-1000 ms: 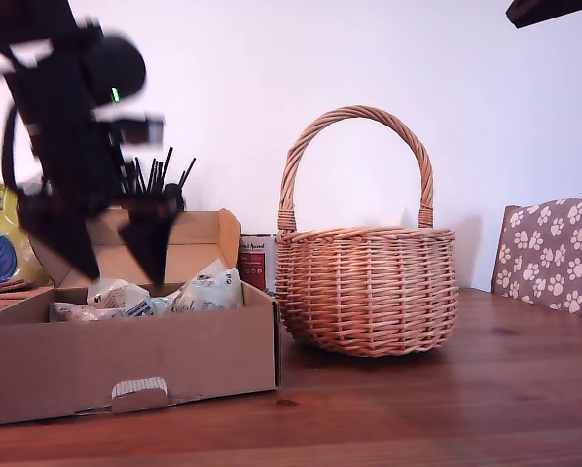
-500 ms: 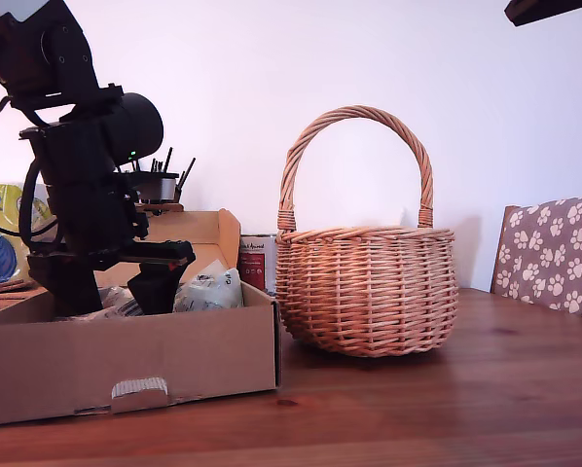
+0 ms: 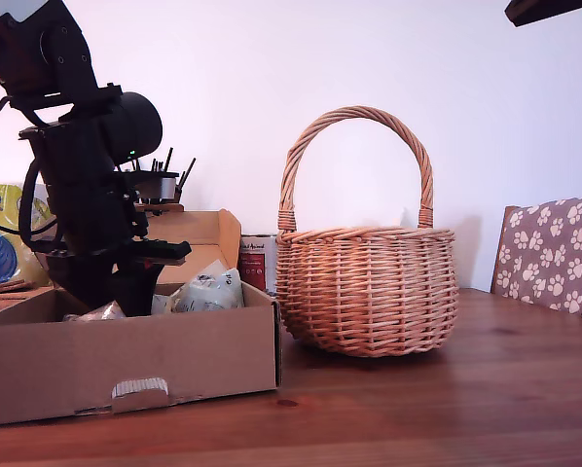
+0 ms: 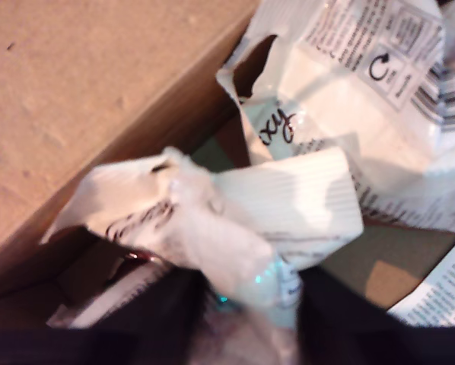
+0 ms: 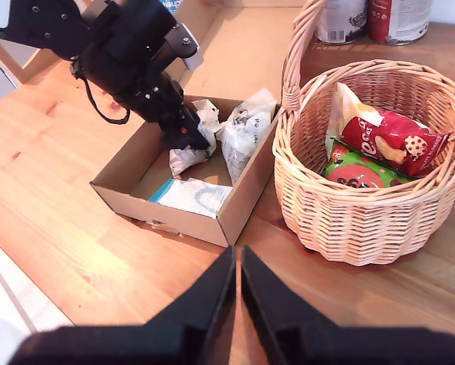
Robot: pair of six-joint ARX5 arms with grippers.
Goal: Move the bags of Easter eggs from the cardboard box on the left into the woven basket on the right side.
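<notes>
Two pincers for you to watch, my first pincer [image 5: 188, 137] down in the cardboard box [image 3: 126, 355] on the exterior view's left, clenched on a bag of Easter eggs [image 4: 235, 220], my second pincer [image 5: 237, 293] pressed closed high above the counter [image 3: 447, 409], woven basket [image 3: 367, 287] just right of the box.

Arched handle [image 3: 354, 122] over woven basket [image 3: 366, 287] mouth

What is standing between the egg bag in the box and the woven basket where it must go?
Only the cardboard box wall nearest the woven basket, plus the basket's rim and handle. My first gripper is already at the bag.
</notes>
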